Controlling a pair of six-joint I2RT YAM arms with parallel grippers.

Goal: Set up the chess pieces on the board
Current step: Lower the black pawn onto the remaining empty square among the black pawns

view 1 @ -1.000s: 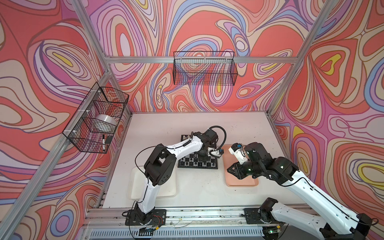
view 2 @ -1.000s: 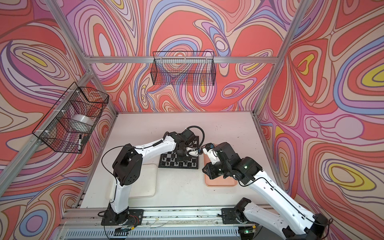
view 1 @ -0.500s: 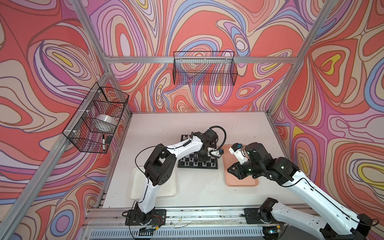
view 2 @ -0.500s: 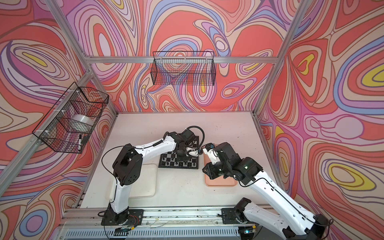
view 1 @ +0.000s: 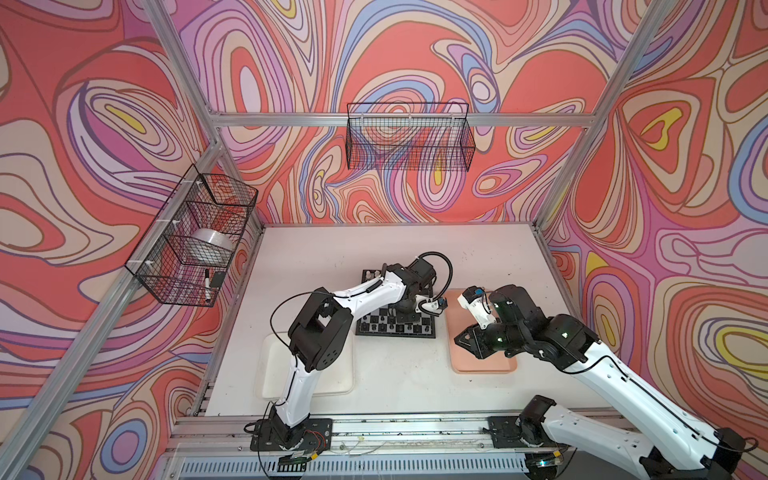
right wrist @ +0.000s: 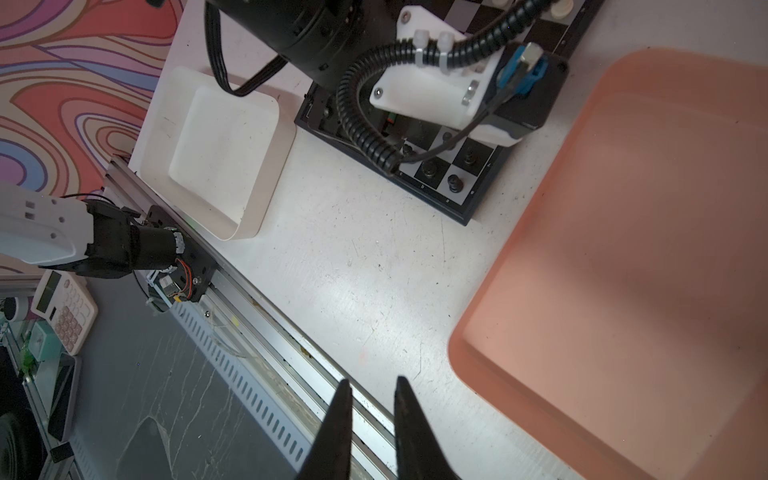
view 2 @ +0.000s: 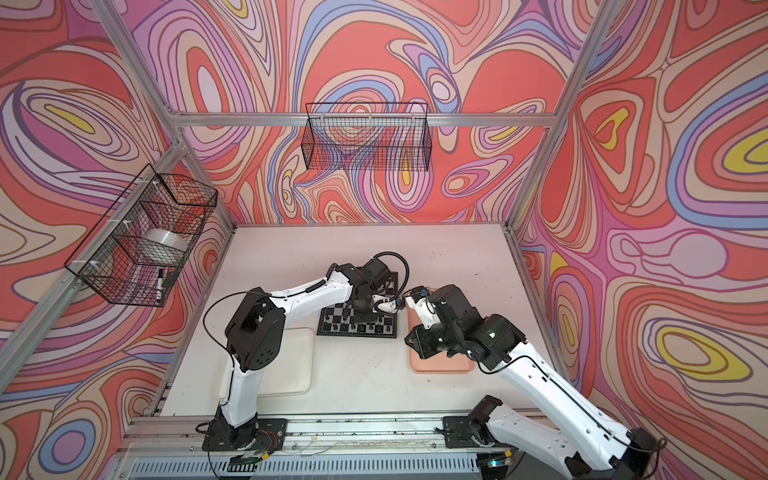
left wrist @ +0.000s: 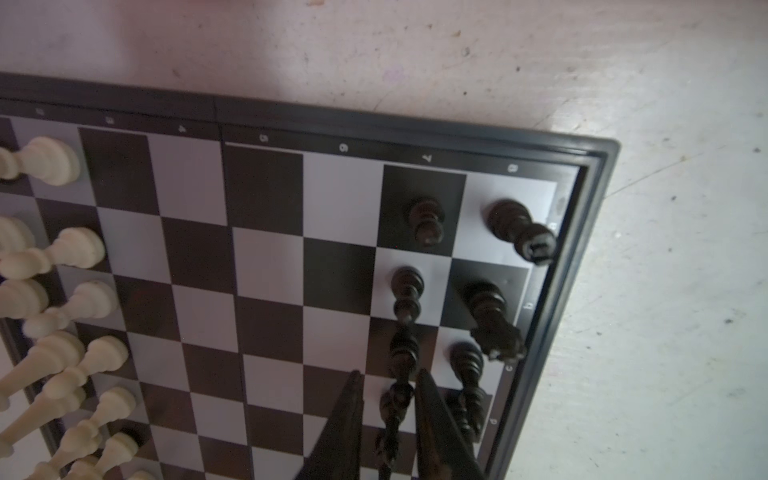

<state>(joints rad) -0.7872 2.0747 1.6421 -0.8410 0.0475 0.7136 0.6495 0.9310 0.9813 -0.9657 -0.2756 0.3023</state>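
The board [left wrist: 415, 124] lies mid-table, seen in both top views [view 1: 395, 334] [view 2: 353, 334]. In the left wrist view cream chess pieces [left wrist: 79, 249] line one side and black chess pieces [left wrist: 426, 220] fill the opposite corner. My left gripper [left wrist: 388, 371] hovers over that black corner, open a little. A black pawn [left wrist: 397, 399] stands on its square between the fingers, with a gap on one side. My right gripper [right wrist: 372, 379] is narrowly open and empty, near the pink tray [right wrist: 623, 249] and the table's front rail.
A white tray [view 1: 307, 374] sits front left under the left arm's elbow. The pink tray [view 1: 484, 365] lies right of the board beneath the right arm. Wire baskets hang on the back wall [view 1: 409, 141] and the left wall [view 1: 191, 241].
My left gripper's jaws have parted slightly around the black pawn. Neither arm has visibly shifted.
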